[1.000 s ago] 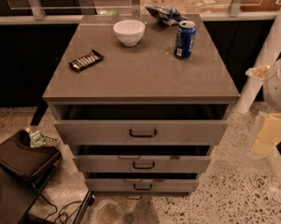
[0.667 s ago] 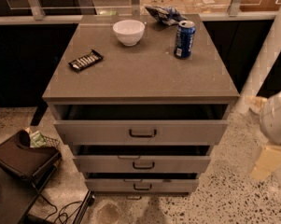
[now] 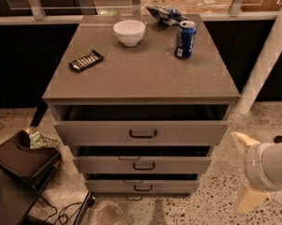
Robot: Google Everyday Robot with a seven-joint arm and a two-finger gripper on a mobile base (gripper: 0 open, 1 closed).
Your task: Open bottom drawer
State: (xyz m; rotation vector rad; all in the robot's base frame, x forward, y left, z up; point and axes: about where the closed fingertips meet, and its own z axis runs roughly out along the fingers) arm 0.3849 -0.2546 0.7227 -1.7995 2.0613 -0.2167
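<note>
The grey cabinet (image 3: 140, 74) has three drawers, each pulled out a little. The bottom drawer (image 3: 112, 186) is the lowest and sticks out least; its small dark bar handle (image 3: 143, 188) faces me. My gripper (image 3: 245, 170) hangs to the right of the cabinet, at about the height of the middle and bottom drawers. It is open, with one cream finger (image 3: 242, 141) above and the other below, and nothing between them. It is well clear of the drawer fronts.
On the cabinet top stand a white bowl (image 3: 129, 32), a blue can (image 3: 185, 39), a dark snack bar (image 3: 85, 61) and a crumpled bag (image 3: 165, 14). A black case (image 3: 23, 159), a wire basket and cables lie on the floor at left. A white post (image 3: 267, 60) rises at right.
My gripper has dropped from beside the cabinet top to beside the lower drawers. The drawers and the things on top have not moved.
</note>
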